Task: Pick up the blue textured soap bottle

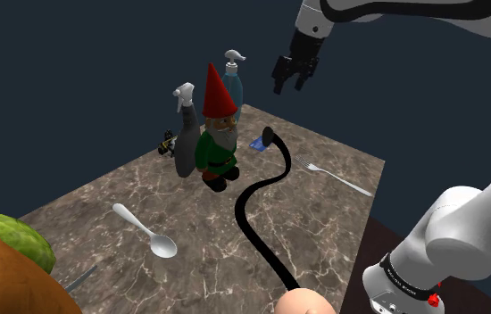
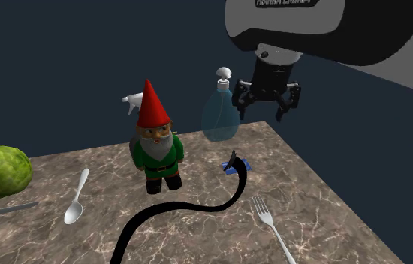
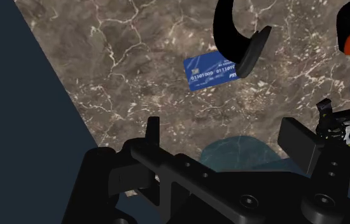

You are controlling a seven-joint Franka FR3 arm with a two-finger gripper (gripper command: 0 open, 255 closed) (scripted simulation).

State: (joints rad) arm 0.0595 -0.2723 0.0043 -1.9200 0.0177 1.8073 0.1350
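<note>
Shoulder view: soap bottle stood upright behind the gnome, at the counter's far edge.
Bottle look: translucent blue-green, white pump head, wide rounded body tapering to a thin neck; no surface texture could be made out.
Tool: tool hung in the air beside the bottle, on the side away from the gnome; jaws apart, clasping nothing.
Wrist view: bottle's blue body showed between the spread fingers, untouched.
Neighbours: grey spray bottle just beside the gnome; blue card and the end of a black cable lay on the gnome's tool side, near the bottle's foot.
Handling, judged: likely light, with a stiff plastic shell; curved wall looked slippery; tall with a narrow top, so it could tip if nudged.
Hold, judged: across the upper body where it narrows below the neck, jaws square to it; pump head too small a purchase.
Risk, judged: gnome's hat close by; best approached from the side away from the gnome.
</note>
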